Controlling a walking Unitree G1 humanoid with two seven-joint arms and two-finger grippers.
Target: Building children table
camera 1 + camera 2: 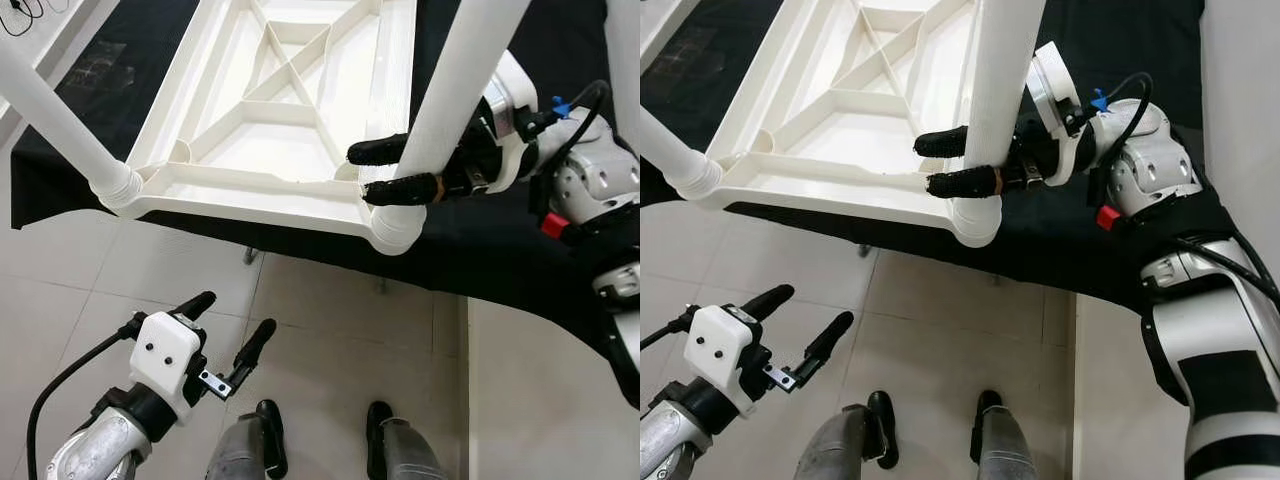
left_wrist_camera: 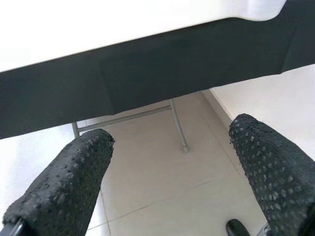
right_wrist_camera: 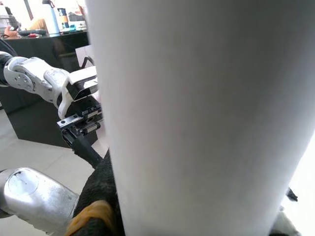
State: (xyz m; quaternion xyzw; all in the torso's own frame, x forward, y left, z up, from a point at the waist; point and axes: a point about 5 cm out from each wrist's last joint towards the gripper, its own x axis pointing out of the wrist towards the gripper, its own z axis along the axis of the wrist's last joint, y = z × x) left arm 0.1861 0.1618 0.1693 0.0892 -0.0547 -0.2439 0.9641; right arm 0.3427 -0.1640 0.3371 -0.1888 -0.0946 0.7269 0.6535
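A white plastic table top (image 1: 290,110) lies upside down on a black-covered table (image 1: 480,250). A white leg (image 1: 460,80) stands in its near right corner socket (image 1: 397,228). My right gripper (image 1: 360,172) is shut on this leg just above the socket, one black finger on each side. In the right wrist view the leg (image 3: 197,118) stands close against a finger (image 3: 98,196). Another leg (image 1: 50,105) stands in the near left corner. My left gripper (image 1: 236,312) hangs open and holds nothing, at about table height in front of the table.
The black cloth hangs over the table's front edge (image 2: 147,73), with a metal table leg (image 2: 177,123) below it. A person's feet (image 1: 270,435) stand on the light tiled floor (image 1: 340,310).
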